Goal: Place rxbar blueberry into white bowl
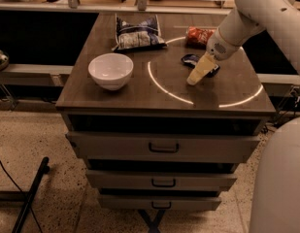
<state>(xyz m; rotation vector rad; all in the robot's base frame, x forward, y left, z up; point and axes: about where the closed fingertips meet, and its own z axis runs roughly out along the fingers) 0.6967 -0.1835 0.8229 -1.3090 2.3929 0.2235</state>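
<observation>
The rxbar blueberry (pixel 191 59), a small dark navy bar, lies flat on the right half of the cabinet top, just in front of an orange-red can. My gripper (pixel 197 73) reaches down from the upper right and sits over the bar's near end, hiding part of it, with its pale tip close to the tabletop. The white bowl (pixel 110 70) stands upright and empty on the left half, well apart from the gripper.
A crinkled blue-and-white chip bag (pixel 138 33) lies at the back centre. The orange-red can (pixel 199 35) lies on its side at the back right. The wooden cabinet top (pixel 159 98) has a pale ring marking and drawers below. My white arm fills the right edge.
</observation>
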